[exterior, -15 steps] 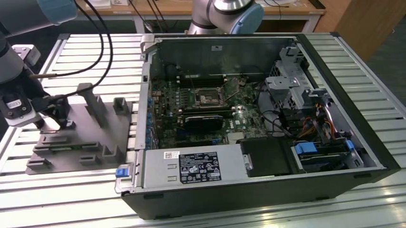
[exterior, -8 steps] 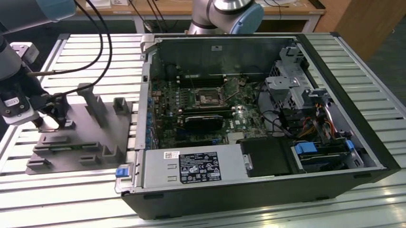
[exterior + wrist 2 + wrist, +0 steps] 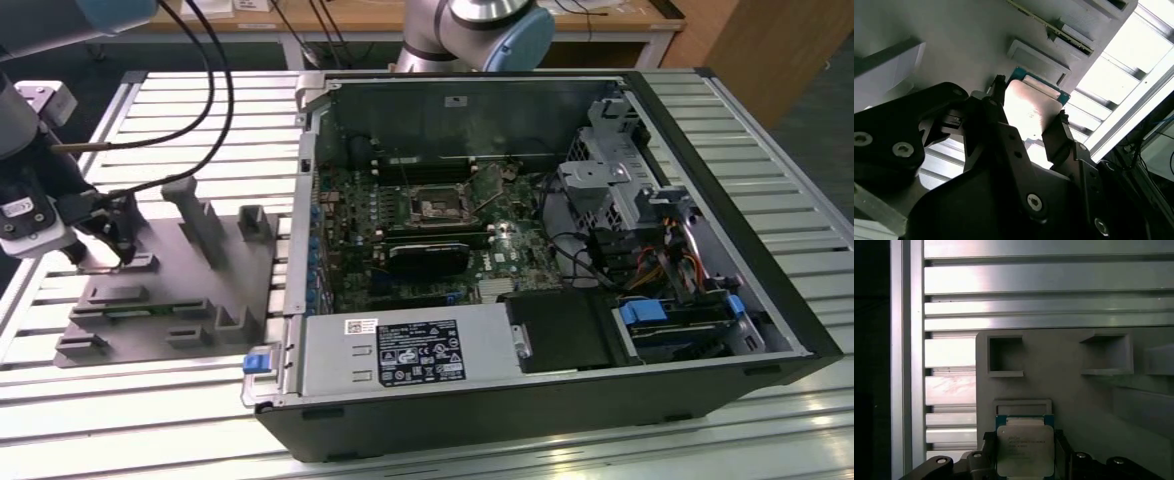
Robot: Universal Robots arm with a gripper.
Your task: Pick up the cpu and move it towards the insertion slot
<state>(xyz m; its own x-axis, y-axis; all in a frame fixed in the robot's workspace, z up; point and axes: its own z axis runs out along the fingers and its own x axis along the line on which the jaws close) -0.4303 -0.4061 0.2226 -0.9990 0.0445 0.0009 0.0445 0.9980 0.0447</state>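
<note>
Gripper positioned over grey fixture at exterior view's left. Cpu seated in fixture recess, pinched at two opposite edges by widely spread fingers. Insertion slot located well apart, inside opened computer case.

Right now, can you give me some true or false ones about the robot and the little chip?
1. The cpu sits in the insertion slot. False: it is at the gripper, over the grey fixture.
2. The gripper is at the exterior view's left. True.
3. The grey fixture stands inside the computer case. False: it lies beside the case, on the slatted table.
4. The computer case is open, with its board showing. True.
</note>
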